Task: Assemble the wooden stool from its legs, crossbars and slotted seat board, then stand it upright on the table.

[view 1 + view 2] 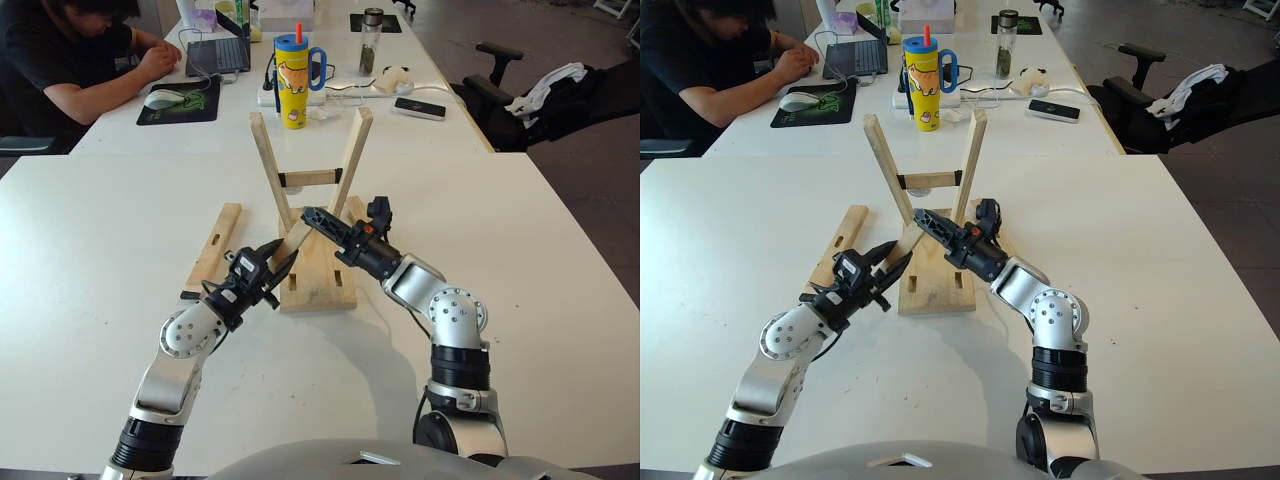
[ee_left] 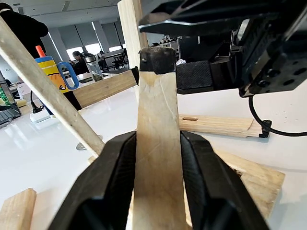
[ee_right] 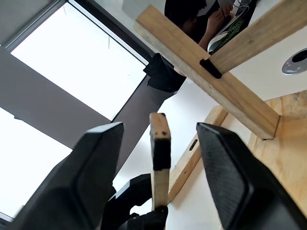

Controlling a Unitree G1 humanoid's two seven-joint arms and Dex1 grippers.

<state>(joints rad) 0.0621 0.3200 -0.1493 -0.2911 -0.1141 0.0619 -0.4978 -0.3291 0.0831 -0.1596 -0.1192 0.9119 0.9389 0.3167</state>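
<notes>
- Table [image 1: 90, 260]: its top looks smooth, and nothing pins the parts. We expect any push toward 12 o'clock to slide the whole assembly.
- Board [image 1: 322, 285]: it lies flat at table centre.
- Legs [image 1: 352, 150]: two stand in a V at the board's 12 o'clock end. A side load could lever them loose or tip them.
- Slat [image 1: 216, 243]: it lies loose and flat at the board's 9 o'clock. A wide sweep on that side could knock it away.
- Third leg [image 2: 157, 110]: it is tilted over the board's 9 o'clock edge, capped end toward 1 o'clock. We cannot tell whether its lower end meets a slot. If misaligned, it may jam.
- Crossbar [image 1: 308, 178]: it joins the two legs and could pop out if they spread.
- Left gripper [image 1: 278, 260]: it is clamped on the third leg. Twisting could make the leg slip.
- Right gripper [image 1: 312, 216]: its fingers are apart and straddle the capped end without touching. If it closes off-centre, it would fight the left grip.
</notes>
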